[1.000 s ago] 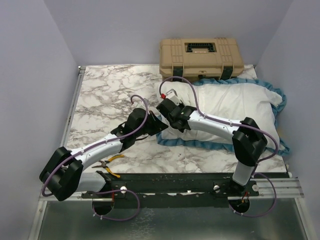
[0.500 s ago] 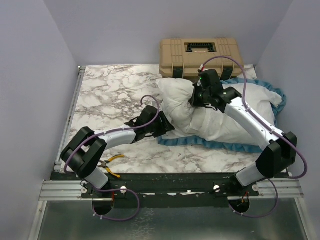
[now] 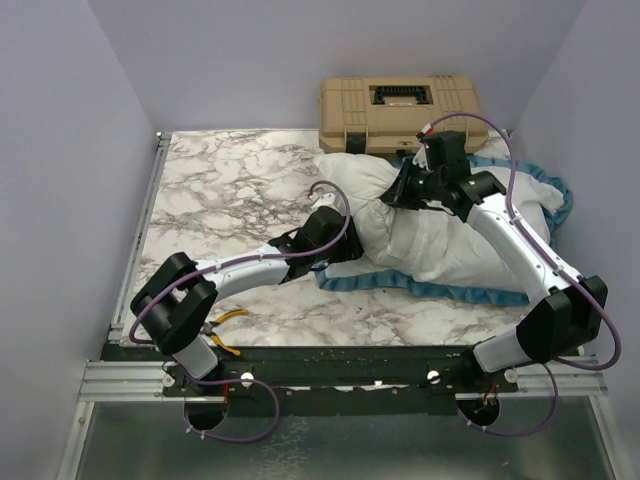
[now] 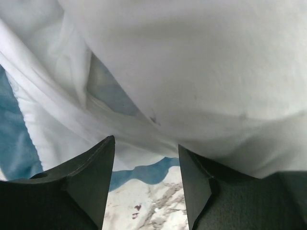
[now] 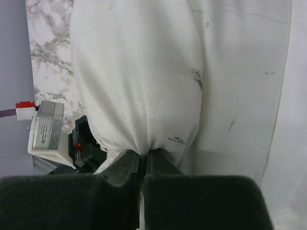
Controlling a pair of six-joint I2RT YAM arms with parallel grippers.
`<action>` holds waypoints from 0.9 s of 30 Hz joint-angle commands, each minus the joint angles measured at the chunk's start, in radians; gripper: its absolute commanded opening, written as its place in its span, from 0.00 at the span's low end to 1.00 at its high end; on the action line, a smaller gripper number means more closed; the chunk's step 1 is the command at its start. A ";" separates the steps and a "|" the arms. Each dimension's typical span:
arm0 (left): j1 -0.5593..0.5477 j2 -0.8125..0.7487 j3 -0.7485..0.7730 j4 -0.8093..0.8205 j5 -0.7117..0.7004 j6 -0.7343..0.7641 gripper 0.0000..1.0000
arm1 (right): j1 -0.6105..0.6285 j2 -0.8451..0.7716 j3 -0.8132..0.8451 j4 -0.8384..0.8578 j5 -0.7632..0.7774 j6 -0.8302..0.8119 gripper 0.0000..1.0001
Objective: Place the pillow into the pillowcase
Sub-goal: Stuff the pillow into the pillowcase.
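Pillow (image 3: 430, 235) long axis left–right, left end pinched in right hand (image 5: 142, 155); left hand (image 4: 146, 158) apart, seemingly empty; table (image 3: 220, 190) room lies left.

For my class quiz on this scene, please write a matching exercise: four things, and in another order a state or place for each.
Things:
1. right gripper
2. left gripper
3. tan case
4. pliers

States or places:
a. at the far edge of the table
b. jaws apart, nothing between them
c. at the table's near edge
d. shut on the pillow

Pairs: 1-d, 2-b, 3-a, 4-c
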 commanded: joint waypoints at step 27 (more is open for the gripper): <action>-0.038 0.192 0.164 -0.101 0.425 1.391 0.63 | -0.154 -0.015 -0.011 0.000 -0.209 0.051 0.00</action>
